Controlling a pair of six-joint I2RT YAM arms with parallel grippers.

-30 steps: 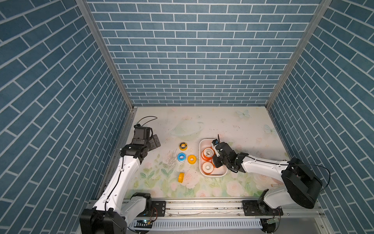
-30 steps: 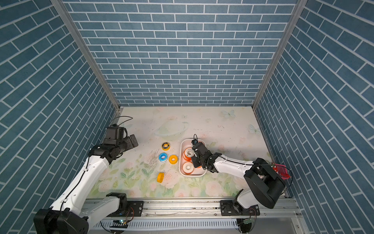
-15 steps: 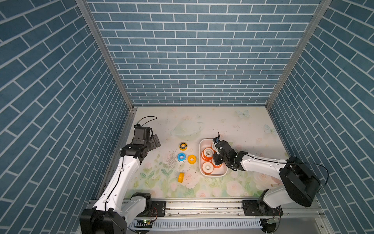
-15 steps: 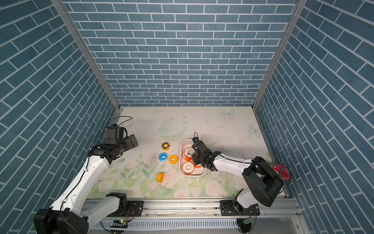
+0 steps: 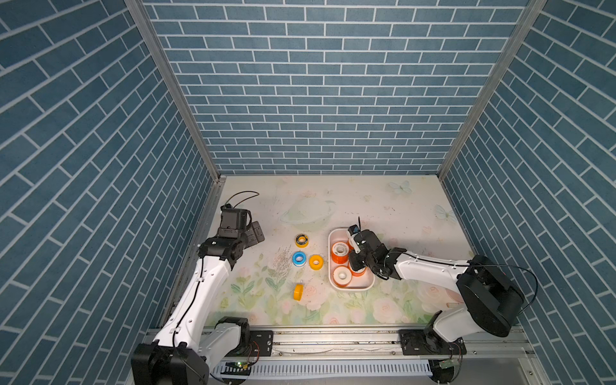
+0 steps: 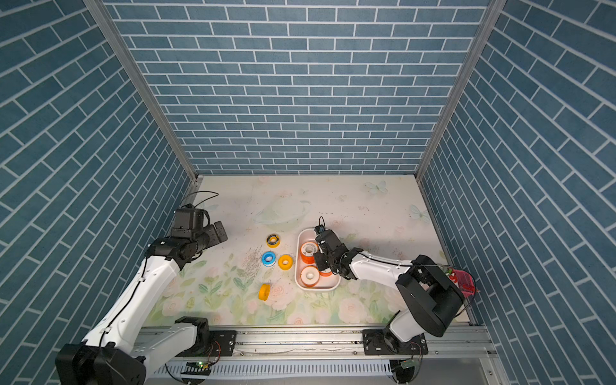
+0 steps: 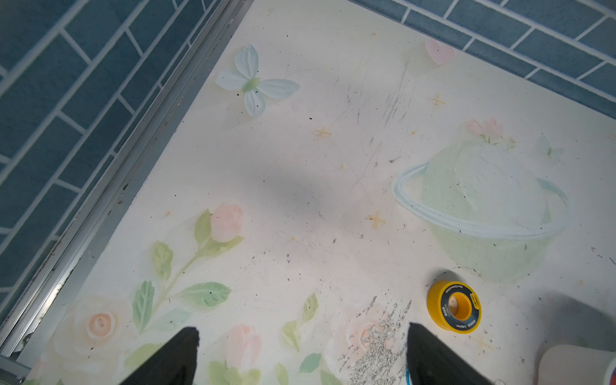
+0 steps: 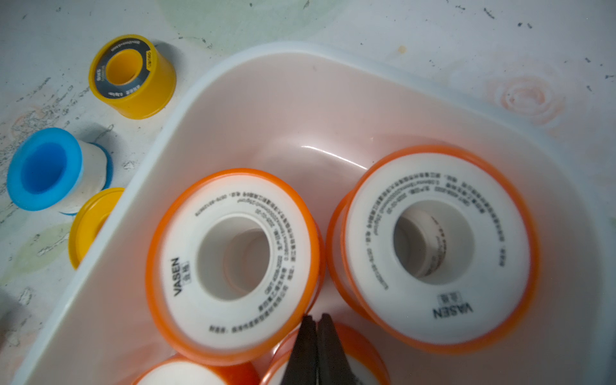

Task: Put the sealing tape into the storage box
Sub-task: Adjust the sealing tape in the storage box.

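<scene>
Right wrist view: right tool [image 8: 316,325] tips clenched together, nothing visible between them. Just ahead of the tips two orange-rimmed, white-faced round spools of sealing tape [image 8: 233,263] lie flat, side by side, in the white shallow plastic storage box [image 8: 186,133]; "VASEN" print reads here only. Two more orange spools show partly, either side of the tips; contact cannot be told.

Top views add a yellow spool standing on edge [image 5: 298,291] on the floral worktop [image 5: 366,200], outside the box; neither wrist view catches it.

Left wrist view: left tool [image 7: 301,328] fingers spread wide, empty; yellow-rimmed, black-faced spool [image 7: 455,306] just beyond one fingertip.

Pose: right arm [image 6: 376,266] stretches low from its base, wrist pitched down, tool down in the box. Left arm [image 6: 146,286] rises, tool near the blue-brick side wall [image 6: 116,200], well apart from the box.

Between the tools, nearer the right one, just outside the box wall: a blue spool [image 5: 299,258] and a plain yellow spool [image 5: 315,262], just beside each other.
</scene>
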